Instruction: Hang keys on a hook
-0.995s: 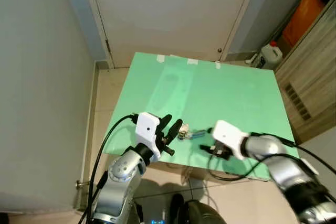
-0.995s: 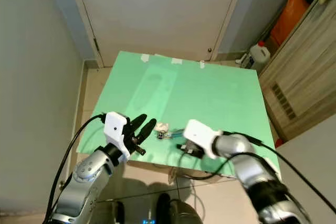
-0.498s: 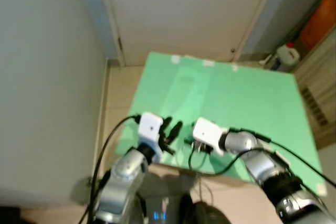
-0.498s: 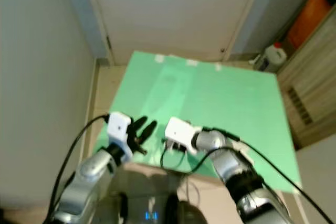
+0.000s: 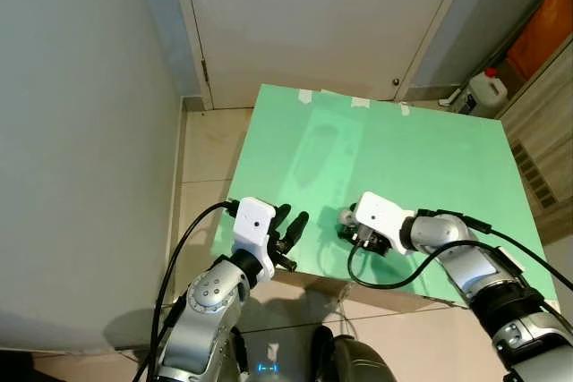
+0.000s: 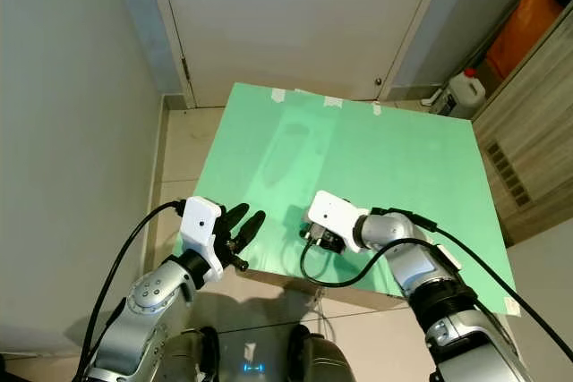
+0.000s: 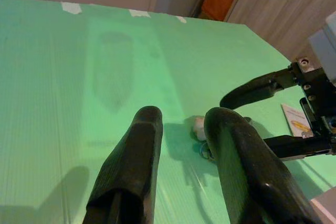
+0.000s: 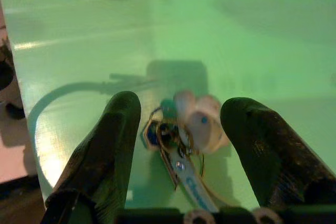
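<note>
Keys (image 8: 181, 132) are seen lying on the green tabletop (image 5: 403, 158), low and centre in the eye views, below and ahead of the spread fingers of the right pincer (image 8: 178, 124), which grips nothing. The left pincer (image 5: 288, 232) is held open and unladen at lower left, near the tabletop's edge.

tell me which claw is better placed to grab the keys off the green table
Right. The right claw is open with the keys lying below and ahead of its fingers on the green table; the left claw hovers off to the side.
</note>
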Robot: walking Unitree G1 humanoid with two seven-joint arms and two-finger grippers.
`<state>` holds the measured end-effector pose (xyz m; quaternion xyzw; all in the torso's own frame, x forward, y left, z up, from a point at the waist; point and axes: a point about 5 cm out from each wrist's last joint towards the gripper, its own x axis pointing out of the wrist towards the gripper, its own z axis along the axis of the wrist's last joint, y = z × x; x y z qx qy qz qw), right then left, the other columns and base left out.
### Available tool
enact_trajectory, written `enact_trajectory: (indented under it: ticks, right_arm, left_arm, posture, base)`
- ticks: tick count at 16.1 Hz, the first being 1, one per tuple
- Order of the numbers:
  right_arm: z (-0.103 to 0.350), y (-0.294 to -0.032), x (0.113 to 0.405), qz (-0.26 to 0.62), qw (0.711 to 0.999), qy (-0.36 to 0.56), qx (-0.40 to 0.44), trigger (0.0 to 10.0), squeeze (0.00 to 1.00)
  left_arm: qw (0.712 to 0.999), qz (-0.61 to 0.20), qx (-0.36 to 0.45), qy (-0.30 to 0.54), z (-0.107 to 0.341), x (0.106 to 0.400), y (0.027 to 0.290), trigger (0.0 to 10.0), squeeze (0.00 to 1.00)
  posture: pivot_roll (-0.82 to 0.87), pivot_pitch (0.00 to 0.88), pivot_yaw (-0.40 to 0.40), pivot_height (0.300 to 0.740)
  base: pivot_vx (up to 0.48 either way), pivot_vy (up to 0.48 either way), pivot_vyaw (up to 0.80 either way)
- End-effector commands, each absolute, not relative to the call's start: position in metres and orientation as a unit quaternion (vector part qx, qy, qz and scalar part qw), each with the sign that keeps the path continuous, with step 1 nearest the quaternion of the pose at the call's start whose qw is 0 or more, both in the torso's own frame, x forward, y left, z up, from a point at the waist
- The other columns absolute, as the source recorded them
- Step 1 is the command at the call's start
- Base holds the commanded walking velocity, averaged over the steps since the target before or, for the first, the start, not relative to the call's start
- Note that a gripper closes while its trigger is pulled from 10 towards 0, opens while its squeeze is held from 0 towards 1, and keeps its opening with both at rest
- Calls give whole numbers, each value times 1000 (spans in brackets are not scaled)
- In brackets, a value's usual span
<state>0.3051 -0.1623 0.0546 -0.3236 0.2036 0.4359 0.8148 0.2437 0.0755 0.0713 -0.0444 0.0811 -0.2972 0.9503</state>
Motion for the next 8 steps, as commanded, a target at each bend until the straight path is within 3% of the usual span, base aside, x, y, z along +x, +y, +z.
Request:
enact_trajectory:
  ticks: [1,3,5,8]
  right_arm:
    - [52,-174,304,439,804,225,-331,10000,0]
    - [52,-186,303,443,798,245,-327,10000,0]
    - [65,-211,313,398,817,255,-330,10000,0]
    - [65,-217,312,400,813,273,-324,10000,0]
  left_arm:
    - [949,-304,-39,77,74,241,71,10000,0]
    - [948,-305,-38,76,75,240,71,10000,0]
    - [948,-306,-40,77,75,237,73,10000,0]
    - [948,-307,-39,79,74,235,73,10000,0]
  posture:
    - [72,203,-48,740]
    - [79,210,-51,740]
    - [81,217,-49,740]
    - [78,220,-48,740]
  base:
    - [0,0,0]
    - [0,0,0]
    - [0,0,0]
    - [0,0,0]
